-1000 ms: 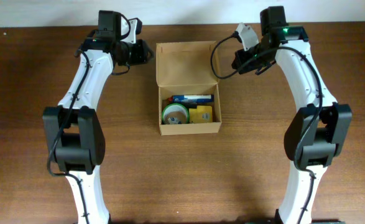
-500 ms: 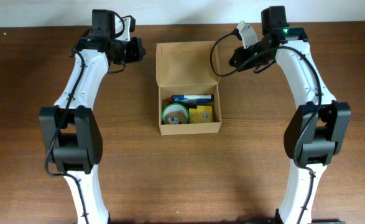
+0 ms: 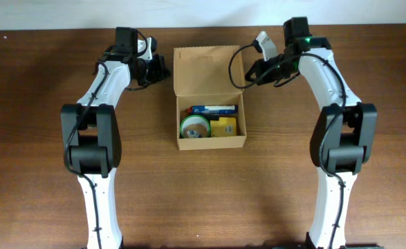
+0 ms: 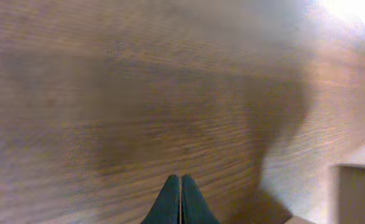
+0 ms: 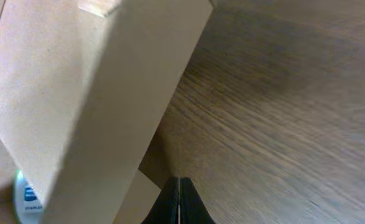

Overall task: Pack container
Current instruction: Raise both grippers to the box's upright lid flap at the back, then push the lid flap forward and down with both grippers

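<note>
So the container (image 3: pixel 211 143) sat centred on the table (image 3: pixel 272 194), lid flap (image 3: pixel 206 69) open toward the far side. Left gripper (image 4: pixel 180 200) and right gripper (image 5: pixel 178 200) flanked it, both pinched fully closed, holding nothing.

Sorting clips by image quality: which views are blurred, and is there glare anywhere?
Overhead: sharp and evenly lit across the box. Left wrist: table grain smeared, a broad shadow, glare washing out the top right corner. Right wrist: box wall very close and soft, wood grain blurred.

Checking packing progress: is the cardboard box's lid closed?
No, the cardboard box has its lid flap standing open, a tape roll visible inside.
</note>
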You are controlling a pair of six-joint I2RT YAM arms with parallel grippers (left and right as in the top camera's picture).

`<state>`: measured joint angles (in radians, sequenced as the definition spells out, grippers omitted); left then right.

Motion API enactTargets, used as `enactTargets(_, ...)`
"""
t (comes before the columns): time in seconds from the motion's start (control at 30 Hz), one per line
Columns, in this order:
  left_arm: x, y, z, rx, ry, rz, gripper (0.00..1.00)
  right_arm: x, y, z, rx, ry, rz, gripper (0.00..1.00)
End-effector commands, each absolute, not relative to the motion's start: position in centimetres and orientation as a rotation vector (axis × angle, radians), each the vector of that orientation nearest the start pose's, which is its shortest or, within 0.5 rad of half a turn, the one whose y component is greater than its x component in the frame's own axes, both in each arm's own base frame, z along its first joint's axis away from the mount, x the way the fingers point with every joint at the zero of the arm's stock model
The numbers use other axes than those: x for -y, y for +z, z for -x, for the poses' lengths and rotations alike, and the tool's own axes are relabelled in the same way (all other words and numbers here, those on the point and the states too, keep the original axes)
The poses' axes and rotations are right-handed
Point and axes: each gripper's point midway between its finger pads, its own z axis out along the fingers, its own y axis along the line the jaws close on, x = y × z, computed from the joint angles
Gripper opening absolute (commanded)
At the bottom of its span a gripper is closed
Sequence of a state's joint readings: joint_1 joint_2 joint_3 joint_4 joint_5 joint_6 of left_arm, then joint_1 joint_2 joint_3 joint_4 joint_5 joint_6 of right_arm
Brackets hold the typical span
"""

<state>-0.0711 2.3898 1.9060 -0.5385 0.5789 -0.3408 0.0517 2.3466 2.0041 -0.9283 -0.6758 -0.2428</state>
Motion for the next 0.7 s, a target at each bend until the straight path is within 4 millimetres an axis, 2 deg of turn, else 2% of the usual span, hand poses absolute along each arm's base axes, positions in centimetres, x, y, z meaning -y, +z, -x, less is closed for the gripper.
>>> enactTargets(0.0, 15.8, 6.9, -56.2, -2.524, -1.061, 0.061, 0.02, -14.3, 7.7, -50.9, -2.564, 1.024, 0.507, 0.04)
enactTargets(0.2, 16.9, 7.6, -55.8, -2.505, -1.133, 0.019, 0.02, -15.6, 9.1, -50.5, -2.490, 1.169, 0.521, 0.04)
enactTargets(0.4, 17.6, 9.2, -56.0, -2.450, -1.204, -0.043, 0.02, -15.7, 9.1, -50.1, -2.504, 1.193, 0.511, 0.04)
enactTargets(0.67, 17.9, 12.5, -55.9, -2.372, -1.227, -0.148, 0.02, -16.3, 10.1, -49.7, -2.462, 1.272, 0.518, 0.04)
